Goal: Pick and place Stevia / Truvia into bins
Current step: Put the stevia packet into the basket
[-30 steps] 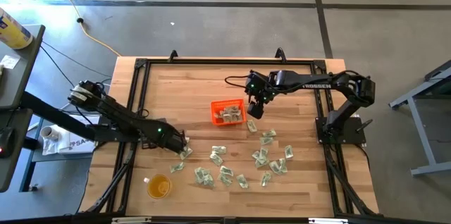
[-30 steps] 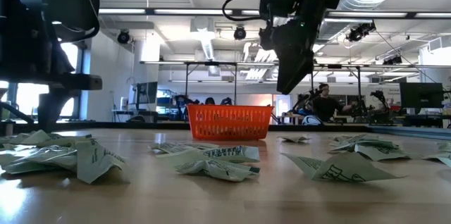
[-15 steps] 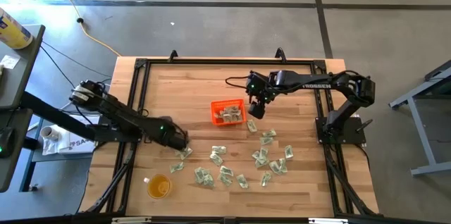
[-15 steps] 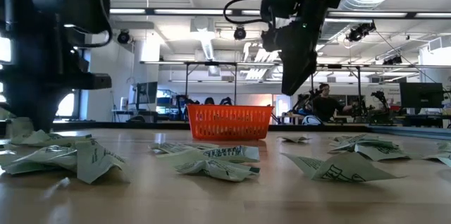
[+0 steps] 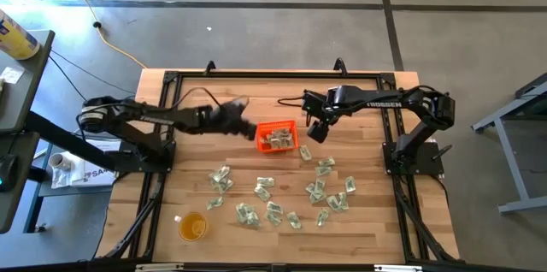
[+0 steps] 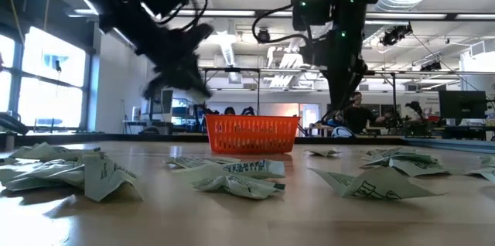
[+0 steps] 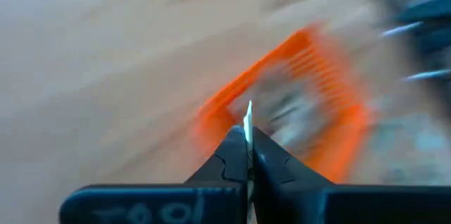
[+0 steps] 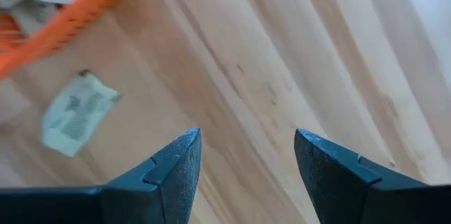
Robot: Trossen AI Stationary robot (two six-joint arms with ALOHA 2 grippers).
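Observation:
The orange bin point(image 5: 275, 136) stands mid-table and holds several Stevia sachets. Many more pale green and white sachets point(image 5: 273, 202) lie flat on the wood nearer the front edge. My left gripper point(image 5: 243, 127) hovers just left of the bin, shut on one sachet point(image 7: 248, 117), and the bin point(image 7: 296, 90) lies right beyond its fingertips. My right gripper point(image 5: 318, 133) hangs open just right of the bin, above bare wood. Its fingers point(image 8: 184, 155) have nothing between them, and one sachet point(image 8: 76, 115) lies close by. My left gripper pinches a sachet between its two fingertips. The sachet shows edge-on as a thin white strip point(image 7: 248, 111) sticking out past the tips. The fingers slant downward, coming from the table's left. The sachet is lifted clear of the table.
A round translucent yellow cup point(image 5: 193, 225) stands near the front left. A black metal frame point(image 5: 171, 79) runs around the wooden top. One sachet point(image 5: 305, 152) lies just beside the bin's near right corner. In the low view the bin point(image 6: 251, 134) stands behind the scattered sachets.
My left gripper has left the sachet pile at the near left with one sachet in its grip. It has risen, swung fast toward the far edge and rightward up to the bin, and rolled about. My right gripper has tipped slightly beside the bin.

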